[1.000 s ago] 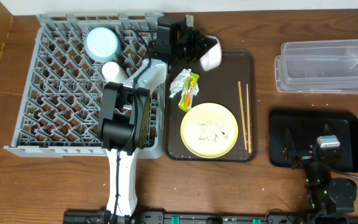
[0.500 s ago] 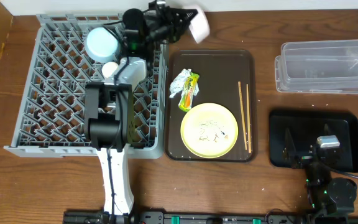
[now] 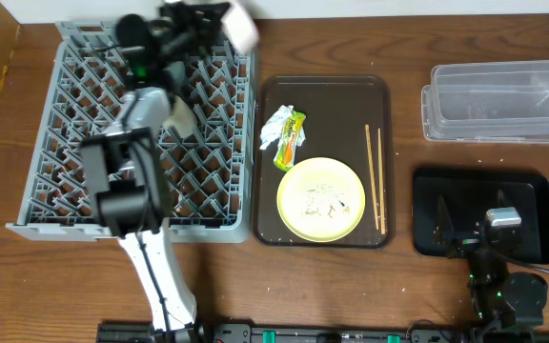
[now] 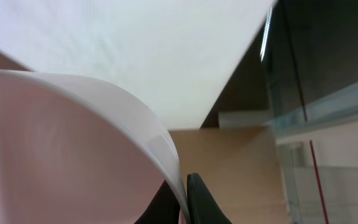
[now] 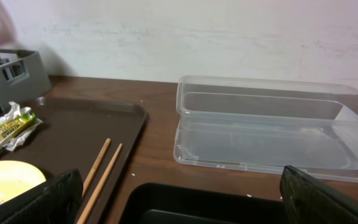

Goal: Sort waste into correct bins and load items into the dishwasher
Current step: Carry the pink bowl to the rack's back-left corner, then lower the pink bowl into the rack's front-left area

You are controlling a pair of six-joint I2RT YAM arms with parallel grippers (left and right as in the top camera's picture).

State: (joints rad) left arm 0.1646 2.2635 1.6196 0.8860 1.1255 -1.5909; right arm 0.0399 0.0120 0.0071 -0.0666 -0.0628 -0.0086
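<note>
Brown desk (image 3: 408,48) held the grey rack (image 3: 65,181). Your left hand (image 3: 223,19) was clamped on the pink bowl (image 3: 243,29) above the rack's far edge. Next you likely needed to lower it inside the rack.

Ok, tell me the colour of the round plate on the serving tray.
The plate is yellow; the overhead view shows it best.

No legible text anywhere.
</note>
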